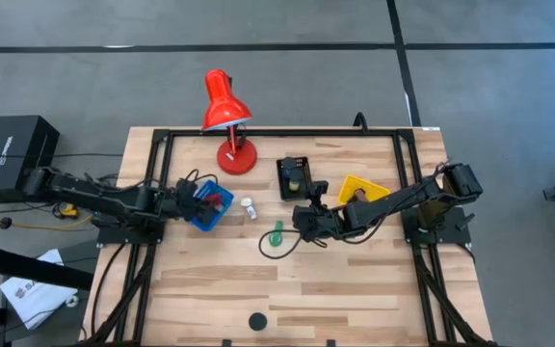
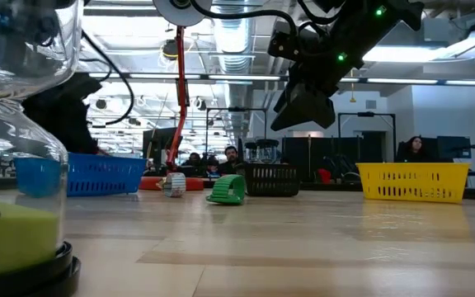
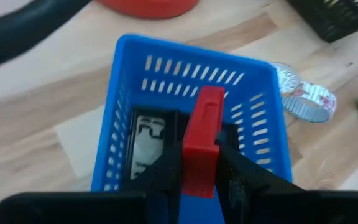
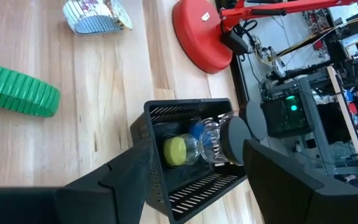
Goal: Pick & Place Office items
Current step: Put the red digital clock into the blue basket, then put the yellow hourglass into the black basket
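Left end effector [image 3: 197, 177] gripped red tag [image 3: 202, 140] over blue bin [image 3: 123, 62], tag's long axis running out beyond fingertips. Right end effector [image 4: 191, 162] gaped empty above black bin [image 4: 185, 199].

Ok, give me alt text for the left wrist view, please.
The left gripper holds a red rectangular piece upright over the blue bin, which already has a dark item with a pale face inside. A small patterned roll lies on the wooden table beside the bin.

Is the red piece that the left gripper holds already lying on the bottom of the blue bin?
No, the left gripper grips the red piece between its fingers above the blue bin.
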